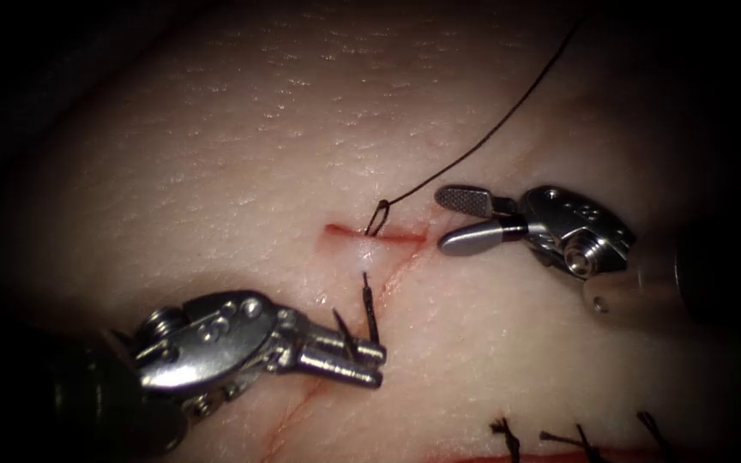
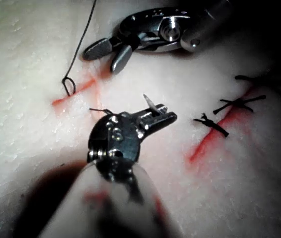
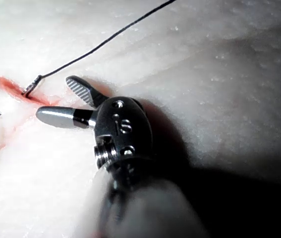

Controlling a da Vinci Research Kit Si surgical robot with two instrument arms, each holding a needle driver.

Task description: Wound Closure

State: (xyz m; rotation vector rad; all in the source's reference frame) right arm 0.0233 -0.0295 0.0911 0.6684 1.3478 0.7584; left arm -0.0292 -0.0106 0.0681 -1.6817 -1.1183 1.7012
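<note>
Below the short red cut [image 1: 376,233] in the pale tissue [image 1: 216,154], the left steel tool [image 1: 370,360] clenches the curved needle [image 1: 370,309] near its tip. The right steel tool [image 1: 460,219], just right of the cut, gapes and grasps nothing; dark thread [image 1: 473,146] enters the cut.

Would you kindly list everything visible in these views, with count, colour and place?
tissue: one, pale pink, beneath everything.
cut: one, red with fluid, centre of the endoscope view.
needle: one, dark, rising out of the tissue just below the cut, gripped near its free end.
thread: one, black, running from the upper right down to a small loop at the cut.
cut thread ends: three tufts, black, lower right, along a second red line.
left hand: one, silver, below the cut, shut on the needle.
right hand: one, silver, at the cut's right end, open, holding nothing.
</note>
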